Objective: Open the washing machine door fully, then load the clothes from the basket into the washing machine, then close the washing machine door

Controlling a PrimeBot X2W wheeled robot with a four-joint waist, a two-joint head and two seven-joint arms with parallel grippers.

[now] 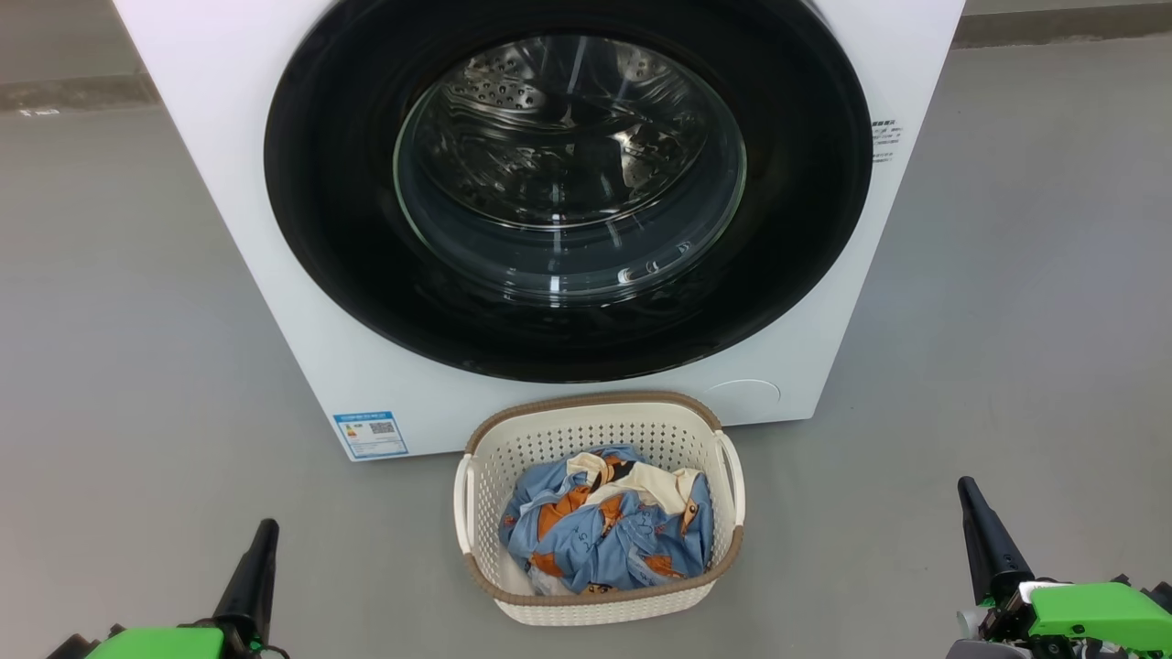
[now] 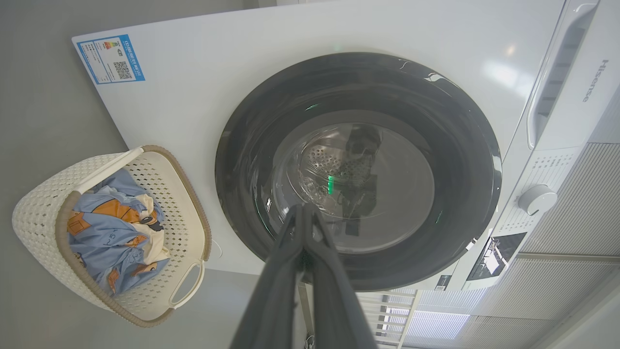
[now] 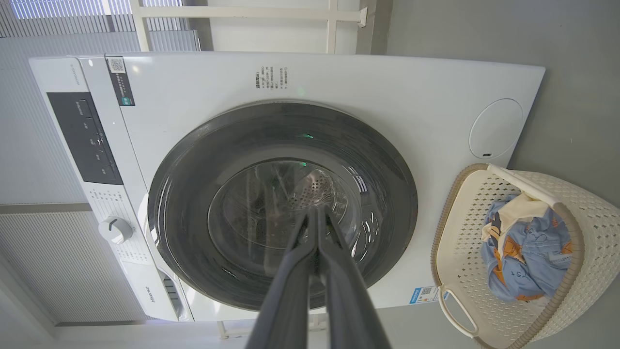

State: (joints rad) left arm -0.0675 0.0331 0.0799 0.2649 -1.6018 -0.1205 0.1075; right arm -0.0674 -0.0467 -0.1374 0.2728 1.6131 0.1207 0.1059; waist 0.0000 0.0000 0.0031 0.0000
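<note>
The white washing machine stands straight ahead, its round black-rimmed door flush against the front, the steel drum visible through the glass. On the floor in front sits the cream basket holding the light blue clothes with orange figures. My left gripper is low at the left, shut and empty, well clear of the basket. My right gripper is low at the right, also shut and empty. The door and basket fill the left wrist view behind my shut left gripper; the right wrist view has my shut right gripper before the door, basket at right.
Grey floor spreads on both sides of the machine. A blue label sticker marks the machine's lower left front. The control panel with a round knob runs along the machine's top.
</note>
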